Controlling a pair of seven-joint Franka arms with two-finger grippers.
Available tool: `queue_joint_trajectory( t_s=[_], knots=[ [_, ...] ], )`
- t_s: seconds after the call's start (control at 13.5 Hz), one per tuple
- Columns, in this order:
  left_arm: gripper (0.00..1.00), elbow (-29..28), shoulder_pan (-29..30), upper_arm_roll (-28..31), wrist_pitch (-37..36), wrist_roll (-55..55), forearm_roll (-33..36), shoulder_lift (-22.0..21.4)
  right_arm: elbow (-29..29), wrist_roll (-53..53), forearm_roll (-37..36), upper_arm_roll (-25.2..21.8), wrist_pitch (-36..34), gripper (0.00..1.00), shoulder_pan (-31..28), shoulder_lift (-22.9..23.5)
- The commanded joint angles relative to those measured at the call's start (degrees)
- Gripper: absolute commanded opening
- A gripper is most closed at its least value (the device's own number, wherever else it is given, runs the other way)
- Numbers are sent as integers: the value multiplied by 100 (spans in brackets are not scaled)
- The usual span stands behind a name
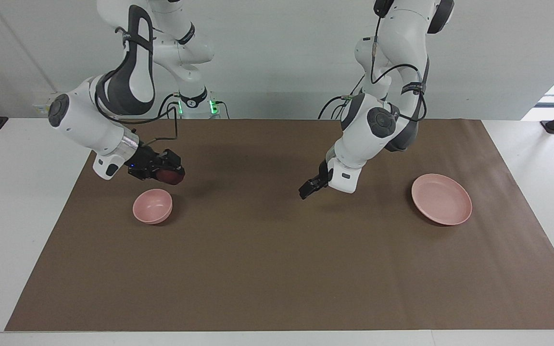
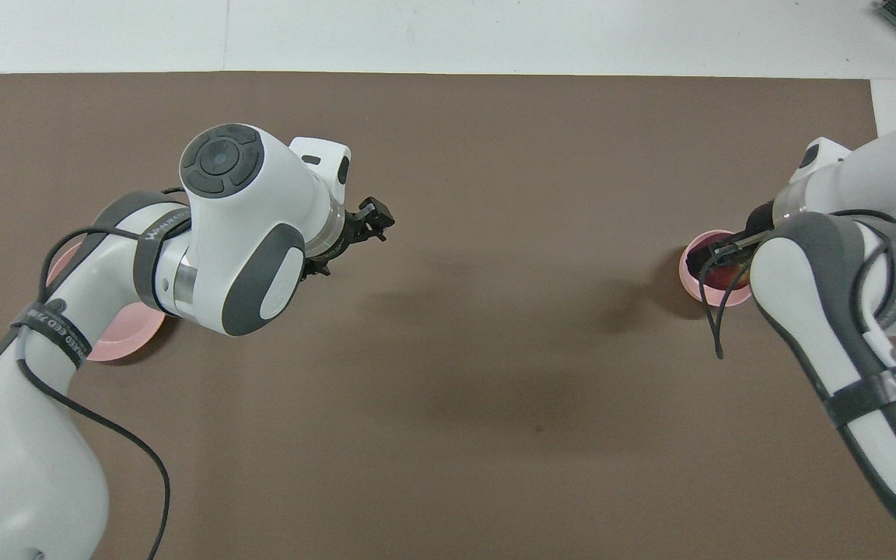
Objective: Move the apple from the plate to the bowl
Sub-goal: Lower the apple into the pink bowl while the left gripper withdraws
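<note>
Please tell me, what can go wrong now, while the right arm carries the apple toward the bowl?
1. The right gripper holds the apple in the air above the bowl. Released from that height, the apple may bounce out.
2. The bowl looks hardly wider than the apple, so a slightly off-centre drop could hit the rim and tip it.
3. The left gripper hangs open over the mat, away from the empty plate, so collision seems unlikely.
</note>
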Motion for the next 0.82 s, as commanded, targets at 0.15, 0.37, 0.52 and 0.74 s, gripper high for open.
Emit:
queue_joint_trajectory(
  t_s=[0.15, 0.37, 0.52, 0.74],
  knots=[
    [100, 6, 572, -36, 126, 510, 1491, 40, 60, -486, -1480, 6, 398, 0, 108, 272],
    [100, 6, 852, -45, 154, 1089, 1650, -4, 25, -593, -2089, 15, 662, 0, 126, 501],
    [100, 40, 1038, -71, 136, 2007, 1580, -39, 33, -585, -2116, 15, 829, 0, 170, 641],
    [100, 76, 1336, -54, 109, 3574, 1370, -145, -168, -602, -2177, 15, 882, 0, 267, 677]
  ],
)
